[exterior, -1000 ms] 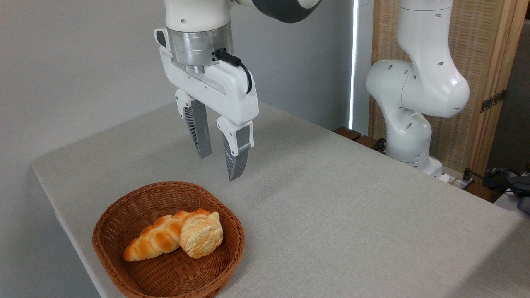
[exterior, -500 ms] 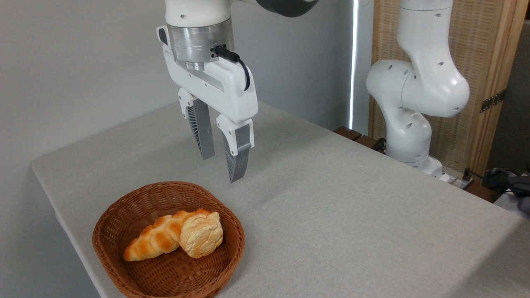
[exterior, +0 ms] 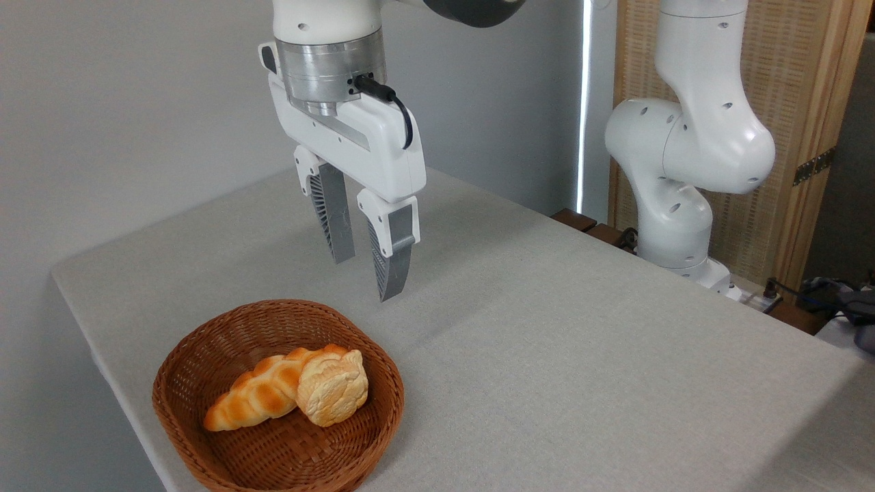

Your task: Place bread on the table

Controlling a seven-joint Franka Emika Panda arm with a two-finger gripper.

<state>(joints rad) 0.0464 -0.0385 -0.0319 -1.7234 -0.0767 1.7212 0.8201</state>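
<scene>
The bread [exterior: 333, 388], a small round pale-golden bun with a crinkled top, lies in a brown wicker basket [exterior: 205, 348] near the front left of the table [exterior: 547, 342]. It leans against a longer orange-brown braided loaf [exterior: 263, 393]. My gripper [exterior: 362, 279] hangs in the air above and behind the basket's far right rim, well clear of the bun. Its two grey ribbed fingers [exterior: 393, 263] stand apart with nothing between them.
The arm's white base and lower links [exterior: 683, 171] rise at the back right, by a wooden screen. Cables and dark items [exterior: 841, 301] lie past the table's right edge. The table's left edge runs close to the basket.
The gripper shifted slightly right between one second and half a second ago, then stayed still. The bun, loaf and basket have not moved.
</scene>
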